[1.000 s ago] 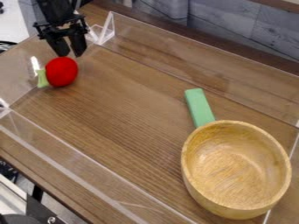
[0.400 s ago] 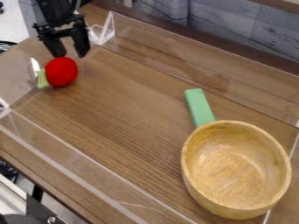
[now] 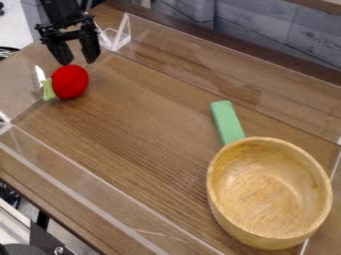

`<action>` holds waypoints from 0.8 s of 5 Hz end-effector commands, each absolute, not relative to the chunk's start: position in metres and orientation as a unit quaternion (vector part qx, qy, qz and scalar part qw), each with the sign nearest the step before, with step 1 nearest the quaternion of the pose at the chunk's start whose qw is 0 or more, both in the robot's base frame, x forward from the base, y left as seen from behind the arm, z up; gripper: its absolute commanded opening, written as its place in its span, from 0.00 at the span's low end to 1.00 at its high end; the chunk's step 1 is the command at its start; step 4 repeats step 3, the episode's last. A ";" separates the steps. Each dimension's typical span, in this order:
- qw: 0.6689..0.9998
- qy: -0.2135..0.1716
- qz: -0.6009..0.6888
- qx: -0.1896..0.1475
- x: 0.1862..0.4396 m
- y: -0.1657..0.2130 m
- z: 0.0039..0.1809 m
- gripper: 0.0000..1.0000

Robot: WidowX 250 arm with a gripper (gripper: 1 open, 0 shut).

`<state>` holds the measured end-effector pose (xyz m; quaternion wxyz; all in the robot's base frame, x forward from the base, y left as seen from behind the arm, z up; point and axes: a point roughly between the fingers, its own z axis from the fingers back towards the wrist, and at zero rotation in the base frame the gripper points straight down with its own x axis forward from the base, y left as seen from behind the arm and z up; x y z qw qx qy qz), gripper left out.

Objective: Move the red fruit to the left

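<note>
My hand (image 3: 68,48) hangs spread wide, empty, just above the red fruit (image 3: 70,80) at the counter's (image 3: 147,139) far-left edge; a careless retreat could nudge it rolling rightward.

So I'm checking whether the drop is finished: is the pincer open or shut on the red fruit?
Open. The pincer has its fingers spread just above the red fruit, which rests on the table unheld.
</note>
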<state>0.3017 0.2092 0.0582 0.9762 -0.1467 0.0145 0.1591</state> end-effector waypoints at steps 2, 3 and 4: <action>0.972 -0.017 0.202 -0.122 0.308 0.213 0.076 1.00; 0.973 -0.009 0.196 -0.119 0.311 0.205 0.082 1.00; 0.973 -0.009 0.196 -0.119 0.311 0.205 0.082 1.00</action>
